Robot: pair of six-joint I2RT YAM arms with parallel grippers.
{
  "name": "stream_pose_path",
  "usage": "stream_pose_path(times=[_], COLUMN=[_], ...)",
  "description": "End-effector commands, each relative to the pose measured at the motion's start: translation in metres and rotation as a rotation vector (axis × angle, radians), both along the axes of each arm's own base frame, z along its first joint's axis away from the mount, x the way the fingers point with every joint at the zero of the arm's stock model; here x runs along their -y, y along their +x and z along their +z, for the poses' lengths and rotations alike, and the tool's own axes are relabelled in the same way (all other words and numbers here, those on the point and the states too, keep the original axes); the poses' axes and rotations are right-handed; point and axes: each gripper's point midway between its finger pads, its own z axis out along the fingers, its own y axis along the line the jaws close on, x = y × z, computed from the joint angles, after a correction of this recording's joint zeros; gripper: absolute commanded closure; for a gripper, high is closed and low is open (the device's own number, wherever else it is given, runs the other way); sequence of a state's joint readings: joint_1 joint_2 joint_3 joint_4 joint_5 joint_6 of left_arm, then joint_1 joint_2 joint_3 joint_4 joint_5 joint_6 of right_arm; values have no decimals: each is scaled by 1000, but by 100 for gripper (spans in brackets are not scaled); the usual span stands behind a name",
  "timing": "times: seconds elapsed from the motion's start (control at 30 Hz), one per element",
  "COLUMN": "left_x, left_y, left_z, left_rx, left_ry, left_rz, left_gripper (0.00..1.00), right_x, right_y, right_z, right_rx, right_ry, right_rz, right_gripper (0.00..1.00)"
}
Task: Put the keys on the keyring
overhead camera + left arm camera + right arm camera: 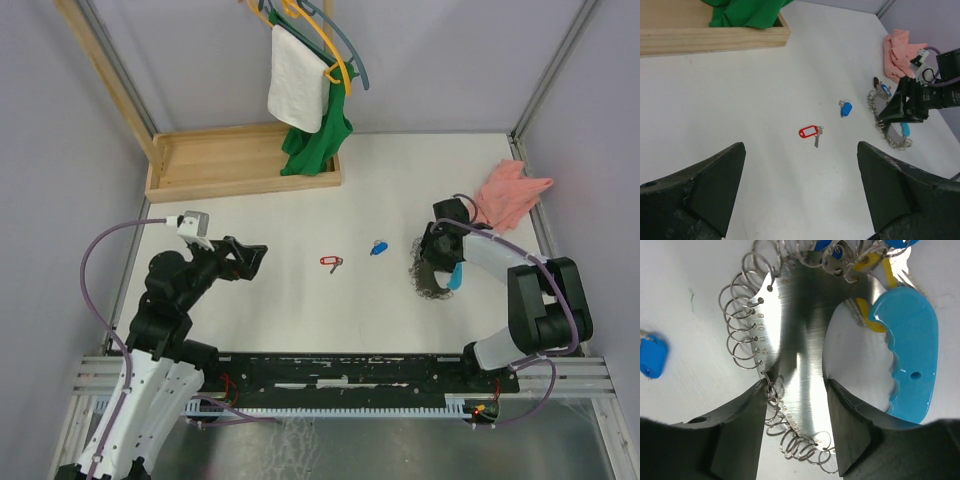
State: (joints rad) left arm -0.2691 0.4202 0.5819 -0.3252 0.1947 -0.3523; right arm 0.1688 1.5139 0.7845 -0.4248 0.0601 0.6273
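Bare table [290, 315] around red key [331, 262], blue key [377, 248]

The white table [300, 320] carries five items.

1. A shallow wooden tray [240, 185] sits at the far left corner.
2. A crumpled pink cloth [510, 192] lies at the far right edge.
3. The red-tagged key [330, 262] lies near the centre.
4. The blue-headed key [378, 248] lies near it, to its right and apart from it.
5. The keyring plate [800, 365], a curved metal strip edged with split rings, lies flat further right. A light blue plastic piece [910, 350] is the plate's handle.
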Motion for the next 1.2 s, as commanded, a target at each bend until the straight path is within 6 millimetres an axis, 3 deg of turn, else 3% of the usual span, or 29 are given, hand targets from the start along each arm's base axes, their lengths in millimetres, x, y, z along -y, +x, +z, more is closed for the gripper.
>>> stream_pose_path(times=[0.0, 0.27, 0.57, 0.7, 0.8, 0.97, 1.17], left_x=[29, 47, 52, 56, 65, 83, 111], left_y=[2, 5, 5, 5, 3, -3, -9], left_z=[-3, -41, -71, -81, -89, -102, -116], left_rx=[-103, -208, -272, -295, -321, -358, -394], left_ry=[-159, -247, -248, -252, -246, -209, -176], left_rz=[-96, -120, -67, -53, -67, -86, -123], left_gripper=[2, 3, 4, 4, 4, 4, 6], right_x=[-29, -74, -182, -212, -212, -167, -142], right_y=[-41, -35, -24, -25, -28, -50, -77], right_z=[-21, -25, -25, -26, -24, -29, -22], right_rx=[-129, -128, -103, -102, -103, -114, -101], right_ry=[52, 19, -3, -24, -41, -147, -133], right_rz=[82, 236, 471, 547, 573, 566, 572], right_gripper=[43, 46, 47, 47, 46, 44, 41])
